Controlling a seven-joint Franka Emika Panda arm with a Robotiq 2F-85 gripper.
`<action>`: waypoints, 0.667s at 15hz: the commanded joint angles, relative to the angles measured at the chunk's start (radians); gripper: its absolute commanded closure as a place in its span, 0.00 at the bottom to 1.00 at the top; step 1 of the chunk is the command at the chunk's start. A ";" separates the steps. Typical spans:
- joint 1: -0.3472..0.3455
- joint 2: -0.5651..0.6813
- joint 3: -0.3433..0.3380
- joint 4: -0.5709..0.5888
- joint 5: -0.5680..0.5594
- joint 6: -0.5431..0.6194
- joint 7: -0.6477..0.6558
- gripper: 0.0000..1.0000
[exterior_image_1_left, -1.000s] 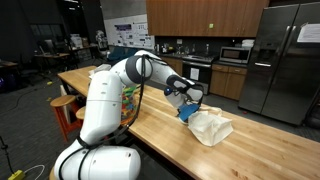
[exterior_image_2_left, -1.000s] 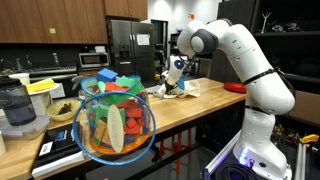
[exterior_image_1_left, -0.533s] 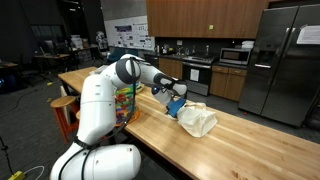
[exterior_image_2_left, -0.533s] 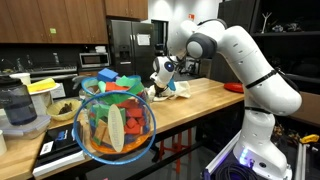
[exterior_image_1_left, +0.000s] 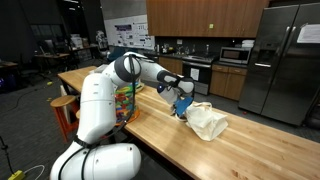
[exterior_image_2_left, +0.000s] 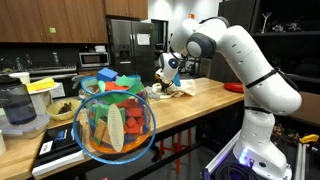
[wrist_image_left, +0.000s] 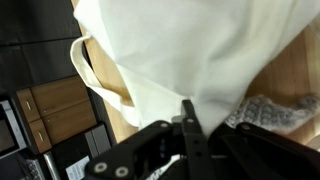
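A cream cloth bag (exterior_image_1_left: 208, 121) lies bunched on the long wooden table (exterior_image_1_left: 160, 140), with one edge lifted. My gripper (exterior_image_1_left: 182, 103) is shut on that edge, just above the tabletop, and something blue shows at the fingers. In the other exterior view the gripper (exterior_image_2_left: 170, 77) hangs over the cloth bag (exterior_image_2_left: 182, 90) at the table's far part. In the wrist view the cloth bag (wrist_image_left: 190, 50) fills most of the picture, and its fabric is pinched where the gripper (wrist_image_left: 189, 125) meets. A grey patterned patch (wrist_image_left: 280, 112) shows to the right of the fingers.
A clear bowl of coloured toy pieces (exterior_image_2_left: 115, 122) stands close to the camera, with a blender jar (exterior_image_2_left: 15, 105) beside it. A red dish (exterior_image_2_left: 234, 87) sits behind the arm. A wooden stool (exterior_image_1_left: 62, 103) stands by the table's end. Fridges and kitchen counters line the back.
The gripper lifted the cloth bag's edge a little and shifted it slightly across. It has stayed shut on the fabric throughout.
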 joint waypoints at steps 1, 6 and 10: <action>0.038 -0.090 -0.116 -0.103 -0.039 0.015 0.102 0.99; 0.042 -0.213 -0.247 -0.240 -0.048 0.010 0.123 0.99; 0.044 -0.273 -0.360 -0.328 -0.034 0.012 0.140 0.99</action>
